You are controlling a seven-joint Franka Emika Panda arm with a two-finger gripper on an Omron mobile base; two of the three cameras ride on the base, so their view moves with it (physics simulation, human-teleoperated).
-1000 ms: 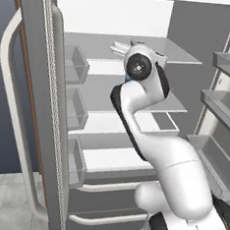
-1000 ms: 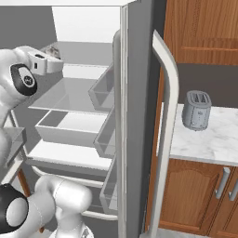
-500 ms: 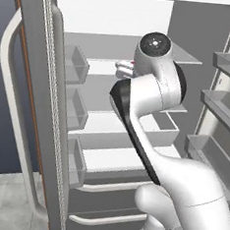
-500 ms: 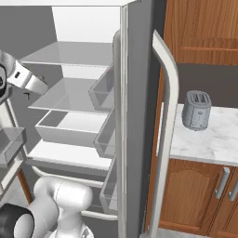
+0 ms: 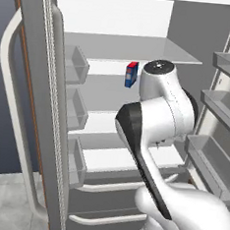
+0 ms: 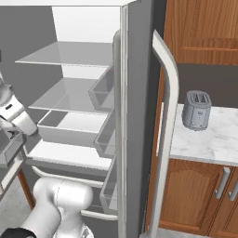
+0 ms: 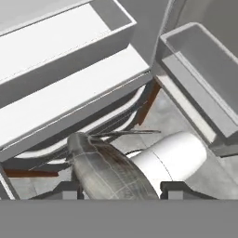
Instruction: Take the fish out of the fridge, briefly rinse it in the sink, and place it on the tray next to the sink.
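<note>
The dark grey fish lies between my gripper's two finger tips, which are shut on its body; its thin fins stick out to the right. The hand points down past the fridge's lower white shelves toward the floor. The fridge stands open with both doors swung out. My white arm is folded in front of the shelves. The sink and the tray are out of view.
A red-and-blue box stands on a middle shelf. Clear door bins line the right door, close to the arm. A grey toaster sits on the marble counter right of the fridge, above wooden cabinets.
The arm has drawn back from the upper shelf and swung the hand down and left, taking the fish with it. The red-and-blue box is now uncovered.
</note>
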